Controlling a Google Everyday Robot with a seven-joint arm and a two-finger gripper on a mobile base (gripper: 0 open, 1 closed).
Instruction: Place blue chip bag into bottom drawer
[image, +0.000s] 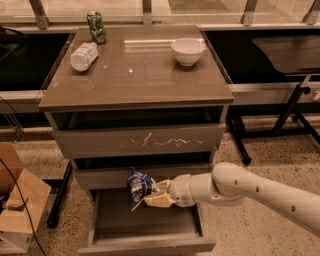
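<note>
The blue chip bag (139, 186) is crinkled, dark blue with white patches. My gripper (150, 194) is shut on it and holds it just above the open bottom drawer (147, 227), near the drawer's back, in front of the middle drawer's front panel. The white arm (250, 192) comes in from the lower right. The bottom drawer is pulled out, and the part of its inside that shows holds nothing.
On the cabinet top (137, 75) stand a white bowl (188, 51), a green can (96, 27) and a clear plastic bottle (83, 56) on its side. The scratched upper drawer (140, 142) is shut. A cardboard box (20, 205) stands at the left. Black table legs (295, 107) are at the right.
</note>
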